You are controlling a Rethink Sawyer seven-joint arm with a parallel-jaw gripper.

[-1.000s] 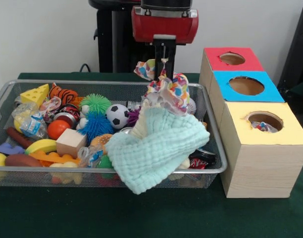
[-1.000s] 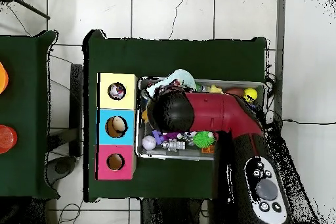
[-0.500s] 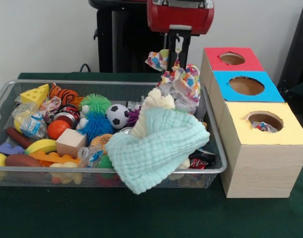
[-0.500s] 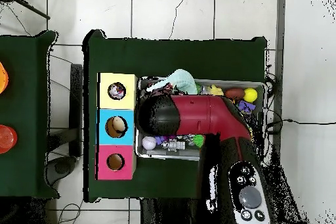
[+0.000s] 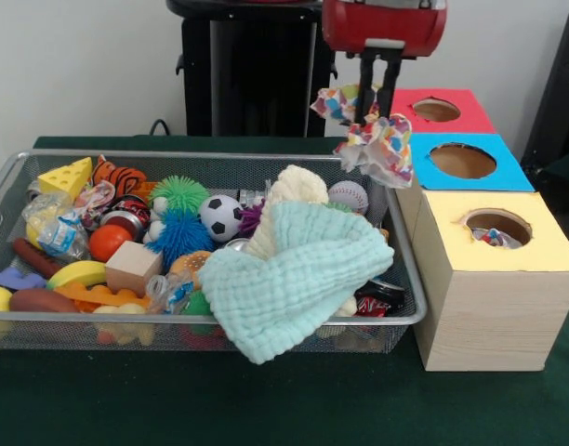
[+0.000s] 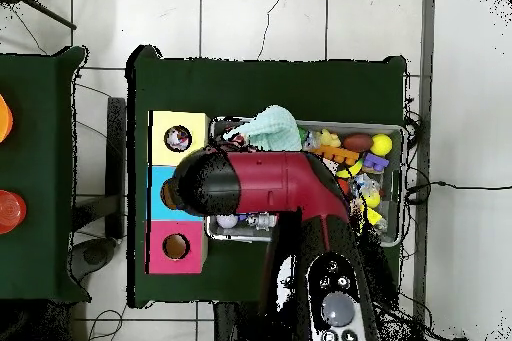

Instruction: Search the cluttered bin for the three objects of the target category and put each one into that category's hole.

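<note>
**Q:** At nine o'clock on the dark green worktop (image 5: 294, 409), what does the front view show, reading left to right?

**A:** A wire mesh bin (image 5: 407, 288) crowded with toys: a cheese wedge (image 5: 67, 177) at the far left, a wooden cube (image 5: 133, 268), a soccer ball (image 5: 220, 216) near the middle, and a mint knitted cloth (image 5: 298, 279) spilling over the near rim. A baseball (image 5: 349, 196) lies bare at the bin's one o'clock corner.

**Q:** Where is the task's thing?

**A:** A multicoloured patterned cloth (image 5: 377, 144) hangs clear of the bin, above its right-hand edge and beside the blue box (image 5: 463, 160). The hand (image 5: 377, 82) is clamped on its upper fold, its two dark prongs drawn together on the fabric, so the rest droops freely below. Holding it high probably keeps the loose hem from catching the mesh rim.

**Q:** And at three o'clock?

**A:** Three boxes stand in a row, each with a round hole on top: the red box (image 5: 433, 111) farthest back, the blue one in the middle, the yellow box (image 5: 494, 269) nearest. Something patterned shows inside the yellow hole (image 5: 496, 229).

**Q:** What does the overhead view add?

**A:** The red arm (image 6: 270, 179) reaches across the bin with its dark wrist over the blue box, hiding that hole. By this approach the cloth must yet travel toward the blue box's hole before release.
</note>
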